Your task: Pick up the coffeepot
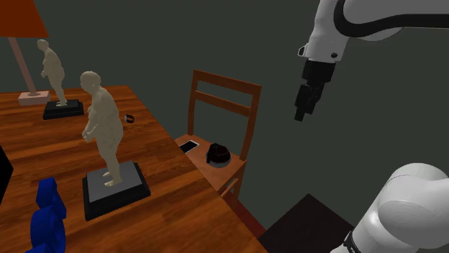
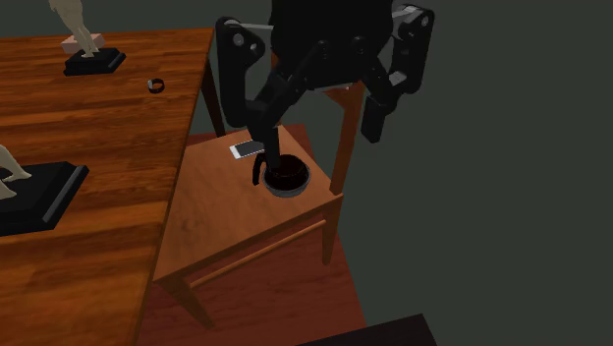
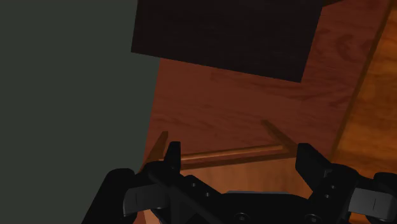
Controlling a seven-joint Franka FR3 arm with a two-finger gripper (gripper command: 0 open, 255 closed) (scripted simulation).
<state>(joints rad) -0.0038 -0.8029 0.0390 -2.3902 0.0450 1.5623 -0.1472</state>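
Observation:
The coffeepot (image 1: 218, 154) (image 2: 287, 177) is a squat dark pot with a grey rim at its base. It stands on the wooden chair seat (image 1: 232, 171) (image 2: 226, 211), near the chair back. My black gripper (image 1: 300, 113) (image 2: 305, 128) hangs in the air above the seat, on the shoulder view's right of the chair back and well clear of the pot. In the wrist view the gripper (image 3: 240, 156) is open, its fingers (image 3: 172, 158) wide apart with nothing between them, and brown wood lies beyond.
A small phone (image 1: 188, 146) (image 2: 246, 149) lies on the seat beside the pot. The chair back (image 1: 224, 95) rises behind it. The wooden table (image 1: 158, 187) next to the chair carries two statues (image 1: 104, 129) on black bases, a small ring (image 1: 129, 118) and a blue object (image 1: 47, 215).

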